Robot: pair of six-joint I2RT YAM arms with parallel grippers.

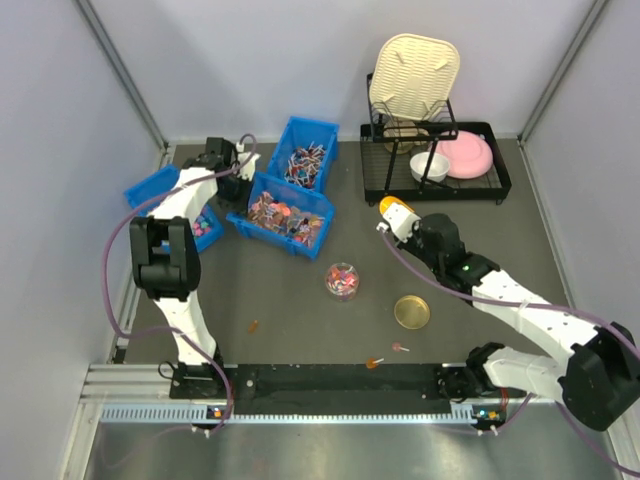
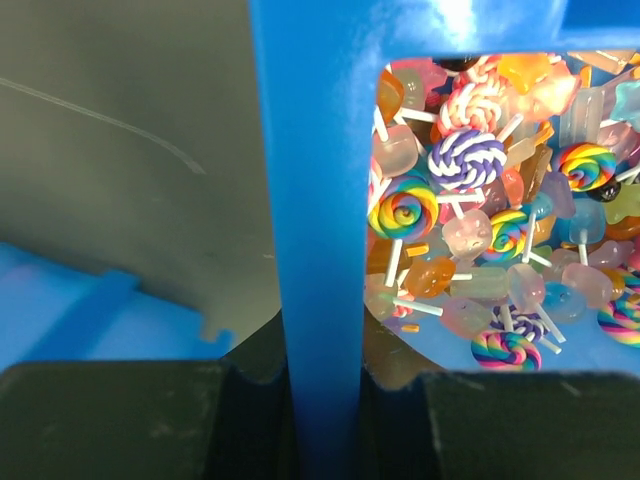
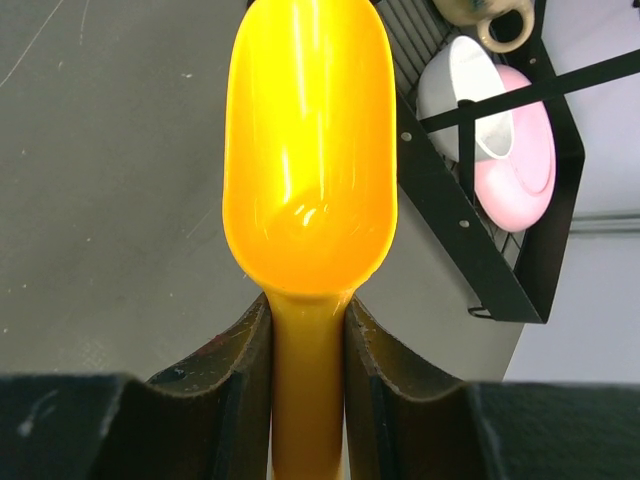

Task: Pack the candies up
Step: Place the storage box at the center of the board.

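Observation:
The candies (image 1: 283, 213) fill a blue bin (image 1: 312, 203) at the back left; in the left wrist view they (image 2: 480, 230) show as small swirled and jelly sweets on sticks. My left gripper (image 1: 243, 170) is shut on this bin's blue wall (image 2: 320, 200), which runs up between its jaws (image 2: 322, 385). My right gripper (image 1: 408, 224) is shut on the handle of a yellow scoop (image 1: 392, 208), held above the table right of the bins. The scoop's bowl (image 3: 310, 150) is empty. A small clear jar (image 1: 342, 280) with some candies stands mid-table.
A gold lid (image 1: 411, 311) lies right of the jar. A second blue bin (image 1: 303, 160) holds darker stick sweets; a third (image 1: 160, 190) at the far left holds pastel cubes. A black dish rack (image 1: 435, 160) with pink plate and white bowl stands back right. Stray candies (image 1: 400, 348) lie near the front.

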